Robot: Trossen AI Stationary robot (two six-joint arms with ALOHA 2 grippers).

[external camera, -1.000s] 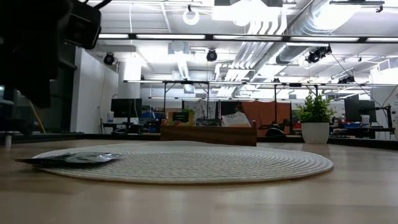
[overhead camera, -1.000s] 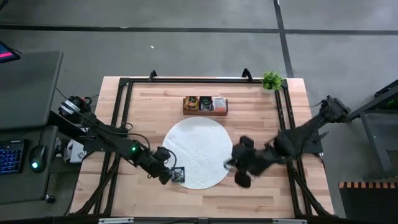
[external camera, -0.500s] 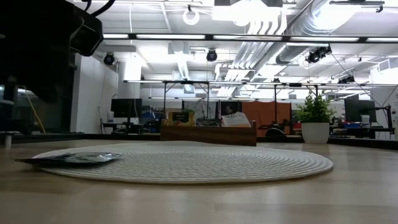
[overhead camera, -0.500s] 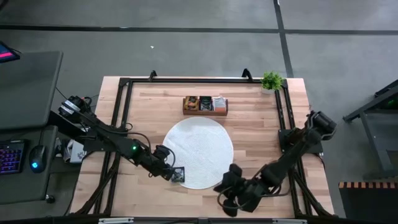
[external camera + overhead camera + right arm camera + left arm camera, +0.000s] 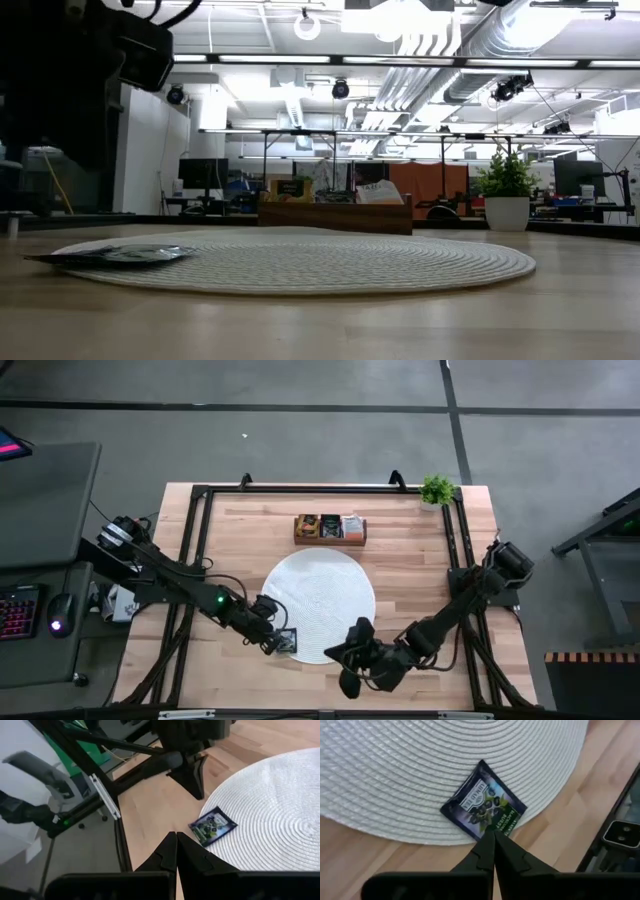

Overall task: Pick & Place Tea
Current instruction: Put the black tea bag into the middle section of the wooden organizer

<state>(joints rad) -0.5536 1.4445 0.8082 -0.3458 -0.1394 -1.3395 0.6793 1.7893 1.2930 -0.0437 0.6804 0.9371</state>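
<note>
The left arm reaches low across the table from the left side, and its gripper (image 5: 270, 643) is clenched with the fingertips pressed together, empty, just above the near corner of a dark tea sachet (image 5: 484, 808). The sachet (image 5: 287, 641) lies flat on the front-left edge of the round white mat (image 5: 320, 575), one corner over the wooden table (image 5: 420, 550). The right arm bends forward along the table's front, and its gripper (image 5: 347, 678) is also clenched and, as far as I can see, empty, pointing toward the sachet (image 5: 212, 825); more sachets seem to stand in the wooden tray (image 5: 329, 539) behind the mat.
</note>
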